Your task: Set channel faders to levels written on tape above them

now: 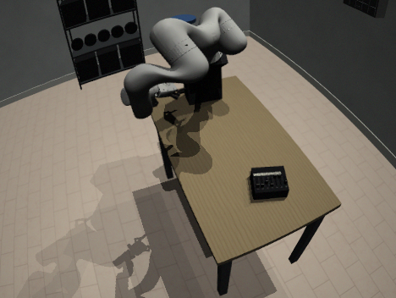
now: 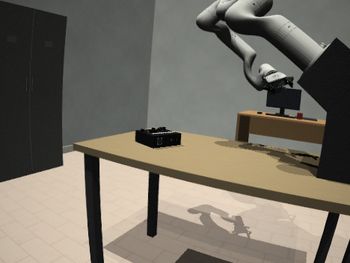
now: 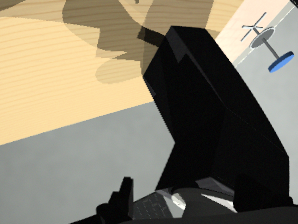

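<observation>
The lighting desk (image 1: 269, 183) (image 2: 158, 137) is a small black box with a row of faders. It sits on the wooden table (image 1: 237, 127) (image 2: 224, 161) towards its near right end. A pale tape strip (image 1: 266, 173) runs along the desk's far edge; its writing and the fader positions are too small to read. My gripper (image 1: 171, 91) (image 2: 280, 84) is open and empty. It hangs high beside the arm's black pedestal (image 1: 207, 86) (image 2: 333, 112) (image 3: 206, 116), far from the desk. The wrist view shows the pedestal and table top.
A black shelf rack (image 1: 101, 38) stands by the back wall. A dark cabinet (image 2: 30, 93) is at the left. A second desk (image 2: 280, 127) with a monitor stands behind. A blue stool (image 1: 184, 18) (image 3: 280, 63) is behind the pedestal.
</observation>
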